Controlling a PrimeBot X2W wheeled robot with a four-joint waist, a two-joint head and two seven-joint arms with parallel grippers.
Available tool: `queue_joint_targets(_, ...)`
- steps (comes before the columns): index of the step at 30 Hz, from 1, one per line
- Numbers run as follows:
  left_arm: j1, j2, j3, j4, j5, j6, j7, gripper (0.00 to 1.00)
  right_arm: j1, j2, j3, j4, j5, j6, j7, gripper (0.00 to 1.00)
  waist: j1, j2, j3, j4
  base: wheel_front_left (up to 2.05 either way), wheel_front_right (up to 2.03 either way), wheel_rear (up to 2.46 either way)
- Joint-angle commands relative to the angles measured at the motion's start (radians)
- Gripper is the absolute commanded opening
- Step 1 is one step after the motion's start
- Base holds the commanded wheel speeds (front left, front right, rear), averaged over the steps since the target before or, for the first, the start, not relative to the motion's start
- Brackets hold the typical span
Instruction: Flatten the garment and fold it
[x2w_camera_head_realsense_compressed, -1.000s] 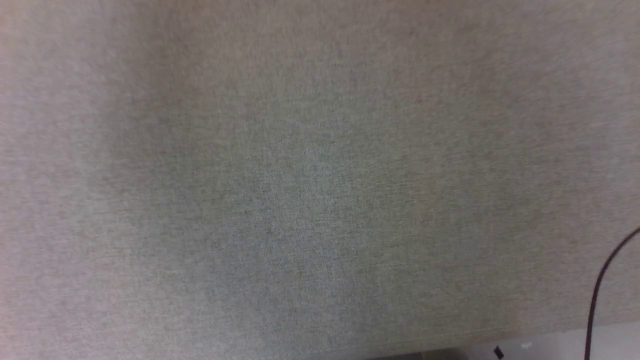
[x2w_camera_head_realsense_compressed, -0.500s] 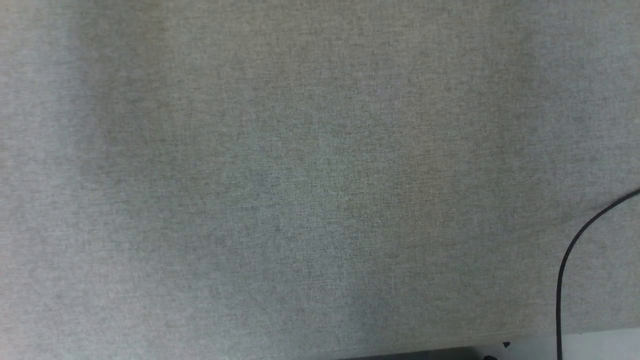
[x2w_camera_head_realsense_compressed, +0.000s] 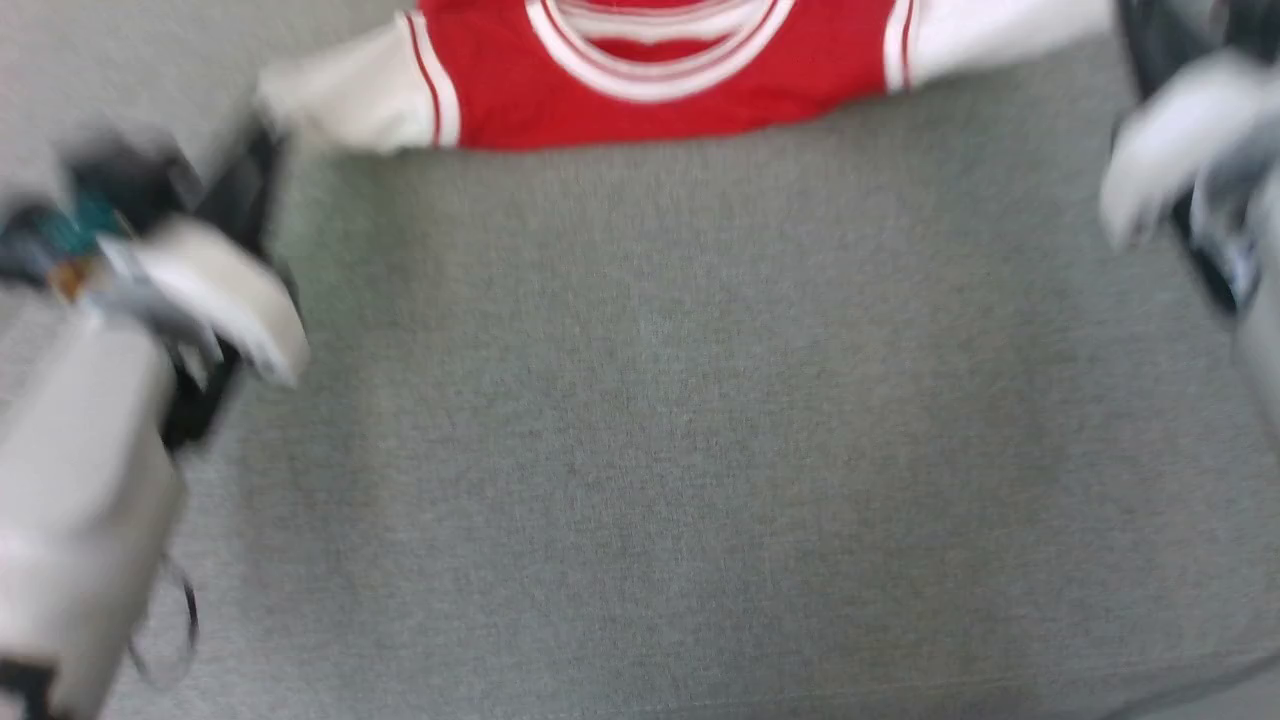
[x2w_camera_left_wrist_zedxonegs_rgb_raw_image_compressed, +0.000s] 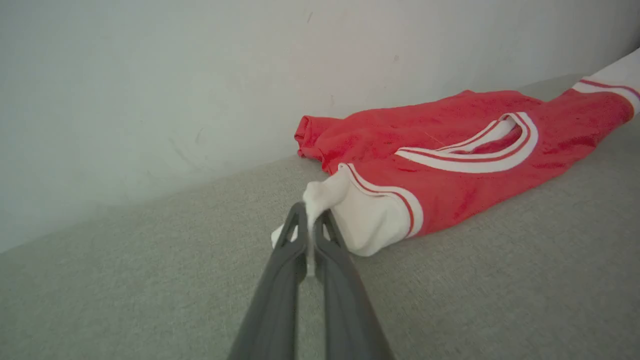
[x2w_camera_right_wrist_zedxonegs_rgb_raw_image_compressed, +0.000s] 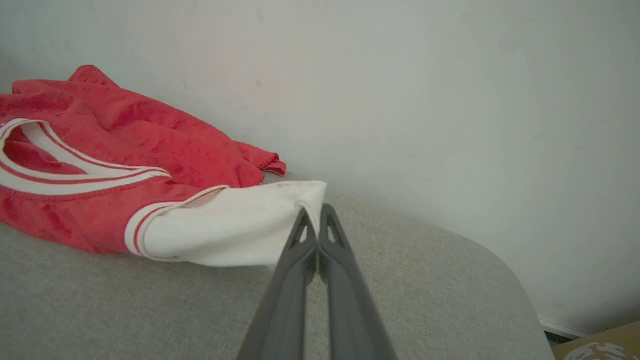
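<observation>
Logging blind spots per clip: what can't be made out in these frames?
Head view: blur smears the left arm and right arm; the top edge cuts the shirt across its collar.
Left wrist view: the right edge cuts the far sleeve; the left gripper covers the pinched sleeve edge.
Right wrist view: folds against the wall hide the shirt's lower part.

Head camera looks steeply down; wrist cameras sit low behind left claw (x2w_camera_left_wrist_zedxonegs_rgb_raw_image_compressed: 311, 222) and right claw (x2w_camera_right_wrist_zedxonegs_rgb_raw_image_compressed: 313, 215), facing the wall (x2w_camera_left_wrist_zedxonegs_rgb_raw_image_compressed: 150, 75); all three share the jersey (x2w_camera_head_realsense_compressed: 500, 90).

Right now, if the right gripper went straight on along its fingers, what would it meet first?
The garment's white sleeve, already pinched in the right gripper; beyond it, probably the pale wall.
</observation>
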Motion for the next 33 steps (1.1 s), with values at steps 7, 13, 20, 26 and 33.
queue_joint_targets(7,0.294,0.106,-0.099,-0.156,-0.077,-0.008,0.147,0.00,0.318,-0.115,0.121,-0.152,0.088,-0.002,0.041,0.00,0.0003,0.0000,-0.226,0.008,0.00,0.00,0.00)
queue_joint_targets(13,0.456,0.191,-0.150,-0.235,-0.107,-0.001,0.257,0.00,0.535,-0.233,0.182,-0.284,0.095,-0.002,0.111,0.00,0.0003,0.0000,-0.301,0.004,0.00,0.00,0.00)
queue_joint_targets(20,0.552,0.224,-0.176,-0.252,-0.111,0.048,0.311,0.00,0.716,-0.311,0.131,-0.352,0.102,-0.002,0.200,0.00,0.0003,0.0000,-0.364,-0.002,0.00,0.00,0.00)
queue_joint_targets(26,0.632,0.234,-0.181,-0.283,-0.146,0.072,0.325,0.00,0.848,-0.335,0.065,-0.425,0.119,-0.002,0.266,0.00,0.0003,0.0000,-0.407,-0.004,0.00,0.00,0.00)
queue_joint_targets(33,0.729,0.246,-0.194,-0.391,-0.218,0.100,0.402,0.00,1.006,-0.364,0.015,-0.520,0.177,-0.002,0.392,0.00,0.0003,0.0000,-0.425,0.011,0.00,0.00,0.00)
